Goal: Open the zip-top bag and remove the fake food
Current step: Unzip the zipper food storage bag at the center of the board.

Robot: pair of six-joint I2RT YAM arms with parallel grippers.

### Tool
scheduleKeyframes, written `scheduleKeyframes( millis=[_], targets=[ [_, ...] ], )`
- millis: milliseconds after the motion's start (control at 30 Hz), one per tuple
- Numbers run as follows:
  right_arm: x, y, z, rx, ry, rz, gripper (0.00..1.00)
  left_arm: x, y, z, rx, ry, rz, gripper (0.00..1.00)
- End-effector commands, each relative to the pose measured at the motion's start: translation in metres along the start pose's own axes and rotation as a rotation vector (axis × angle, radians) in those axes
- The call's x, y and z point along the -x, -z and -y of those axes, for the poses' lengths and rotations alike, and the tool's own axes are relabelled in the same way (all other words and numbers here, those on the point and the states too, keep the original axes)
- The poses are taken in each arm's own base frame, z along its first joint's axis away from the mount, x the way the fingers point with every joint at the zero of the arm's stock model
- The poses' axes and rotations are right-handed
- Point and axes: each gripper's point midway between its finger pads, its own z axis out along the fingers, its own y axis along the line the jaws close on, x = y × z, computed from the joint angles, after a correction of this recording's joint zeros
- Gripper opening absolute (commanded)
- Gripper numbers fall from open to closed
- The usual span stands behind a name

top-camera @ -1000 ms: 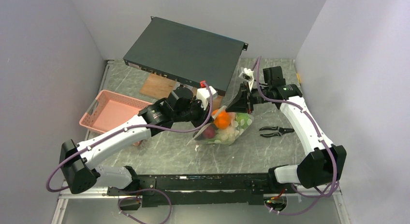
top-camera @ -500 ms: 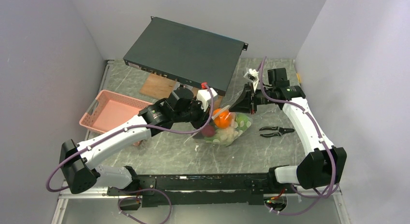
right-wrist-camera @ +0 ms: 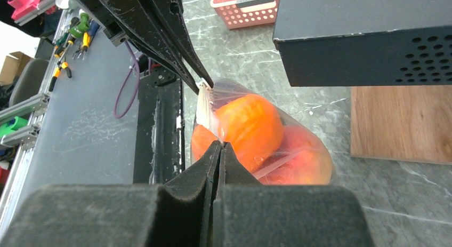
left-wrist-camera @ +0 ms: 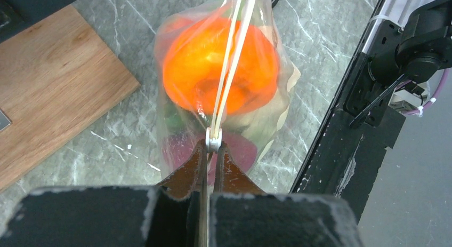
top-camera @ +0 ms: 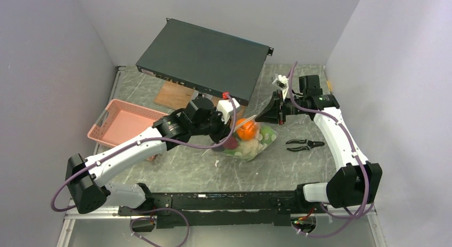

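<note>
Right gripper (top-camera: 262, 116) has pulled right, tautening the bag (top-camera: 262, 142); it and left gripper (left-wrist-camera: 213, 151) clamp the zip edge (left-wrist-camera: 230, 55). Risk: edge slips free under tension, food (top-camera: 245, 130) stays sealed.

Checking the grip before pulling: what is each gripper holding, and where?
Both hold the bag by its zip strip: the left gripper pinches one end, the right gripper the other.

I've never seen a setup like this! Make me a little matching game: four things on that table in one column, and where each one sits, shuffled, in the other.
1 pink basket
2 pliers
3 orange ball
4 wooden board

A inside the zip-top bag
B partly under the black box
C farthest left
D just right of the bag

Pairs: 1-C, 2-D, 3-A, 4-B
</note>
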Motion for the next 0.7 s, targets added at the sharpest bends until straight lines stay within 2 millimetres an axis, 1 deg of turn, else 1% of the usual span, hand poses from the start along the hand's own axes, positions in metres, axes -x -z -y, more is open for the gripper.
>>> scheduleKeyframes(
  millis=[0,667],
  targets=[
    [0.014,0.01,-0.003,-0.019,0.086,0.033,0.0,0.0,0.017,-0.007,0.043,-0.021,-0.012,0.0],
    [0.012,0.022,0.01,-0.078,0.086,0.042,0.0,-0.008,0.026,-0.012,0.069,-0.012,-0.015,0.0]
  ],
)
